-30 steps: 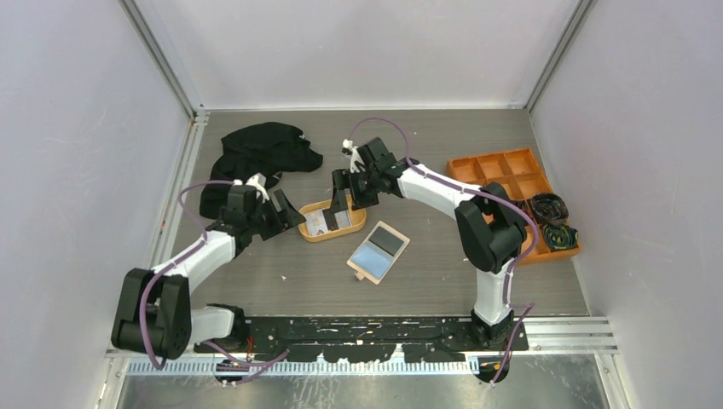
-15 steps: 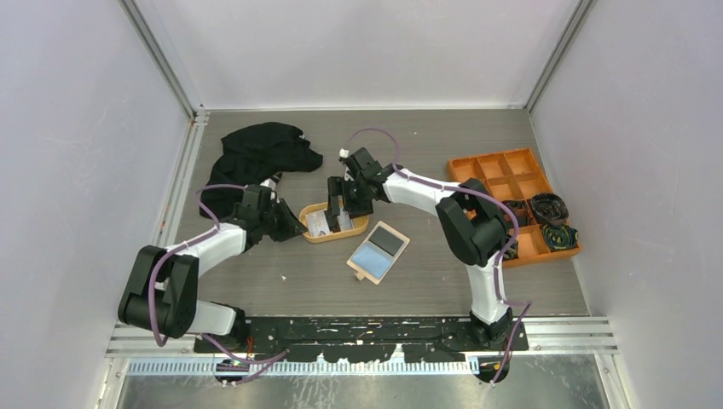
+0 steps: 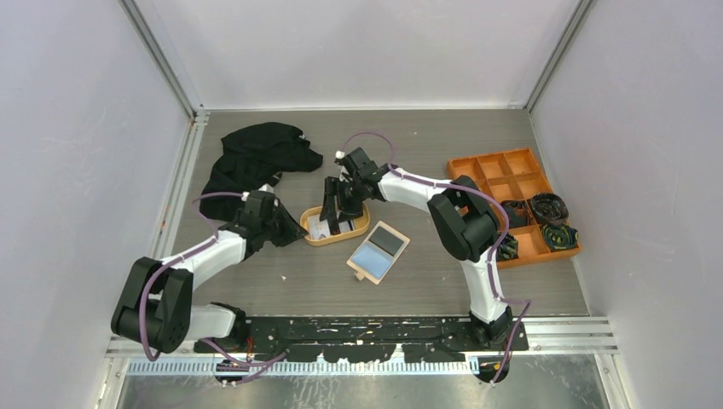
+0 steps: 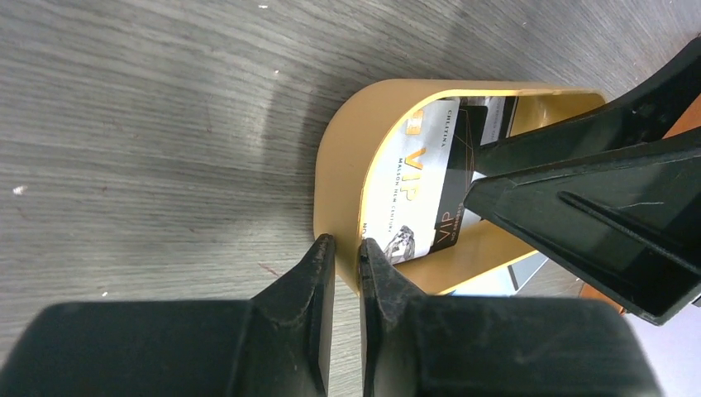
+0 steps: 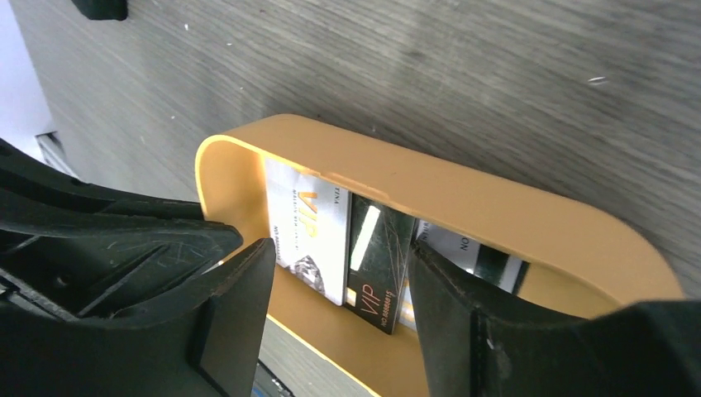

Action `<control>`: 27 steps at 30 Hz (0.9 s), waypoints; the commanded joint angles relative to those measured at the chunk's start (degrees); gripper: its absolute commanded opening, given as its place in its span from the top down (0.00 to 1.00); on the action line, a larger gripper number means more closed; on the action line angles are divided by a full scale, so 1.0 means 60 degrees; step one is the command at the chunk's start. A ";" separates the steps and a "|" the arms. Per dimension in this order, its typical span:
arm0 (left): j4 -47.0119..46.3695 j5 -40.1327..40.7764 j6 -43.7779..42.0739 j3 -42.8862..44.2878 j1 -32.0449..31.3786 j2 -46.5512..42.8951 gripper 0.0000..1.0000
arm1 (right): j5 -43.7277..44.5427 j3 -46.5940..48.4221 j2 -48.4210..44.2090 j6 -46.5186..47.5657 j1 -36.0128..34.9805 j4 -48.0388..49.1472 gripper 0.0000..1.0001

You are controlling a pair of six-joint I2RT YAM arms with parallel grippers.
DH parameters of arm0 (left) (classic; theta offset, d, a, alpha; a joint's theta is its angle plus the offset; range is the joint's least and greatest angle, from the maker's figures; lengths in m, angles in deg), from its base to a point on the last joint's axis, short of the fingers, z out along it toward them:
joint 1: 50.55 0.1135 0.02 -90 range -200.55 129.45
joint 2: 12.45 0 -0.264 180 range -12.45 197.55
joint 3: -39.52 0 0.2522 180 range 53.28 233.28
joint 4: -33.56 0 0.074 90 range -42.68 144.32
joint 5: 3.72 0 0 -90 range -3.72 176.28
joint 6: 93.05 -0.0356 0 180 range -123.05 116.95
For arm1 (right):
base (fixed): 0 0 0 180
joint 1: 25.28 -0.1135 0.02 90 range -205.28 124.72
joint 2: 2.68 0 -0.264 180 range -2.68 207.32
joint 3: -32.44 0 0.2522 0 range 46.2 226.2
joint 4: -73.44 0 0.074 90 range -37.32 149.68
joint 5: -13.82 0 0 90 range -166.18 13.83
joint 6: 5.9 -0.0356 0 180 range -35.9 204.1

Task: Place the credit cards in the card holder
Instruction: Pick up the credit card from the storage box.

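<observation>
The credit cards lie in an orange oval tray; a white VIP card partly overlaps a black VIP card. My left gripper is shut on the tray's left wall. My right gripper reaches down into the tray, open, with a finger on either side of the cards and a gap to each. The card holder lies open on the table just right of the tray, pale blue-grey inside up; a strip of the card holder shows past the tray.
A black cloth lies behind the left arm. An orange compartmented box with dark bundles sits at the right. Enclosure walls close in on three sides.
The left gripper has closed on the tray's wall. The right gripper has come down into the tray and its jaws have narrowed around the cards.
</observation>
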 commanded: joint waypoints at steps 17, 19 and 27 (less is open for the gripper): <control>-0.0100 0.1231 0.1650 -0.0353 -0.0854 -0.1147 1.00 | -0.0409 0.0144 0.0338 -0.1424 -0.0024 0.0292 0.35; -0.0162 0.1258 0.1655 -0.0339 -0.0907 -0.1027 1.00 | -0.0629 0.0104 0.0390 -0.1532 -0.0033 0.0401 0.35; -0.0258 0.1368 0.1633 -0.0390 -0.1003 -0.0786 1.00 | -0.2096 -0.0204 0.0277 -0.2430 0.0007 0.1600 0.43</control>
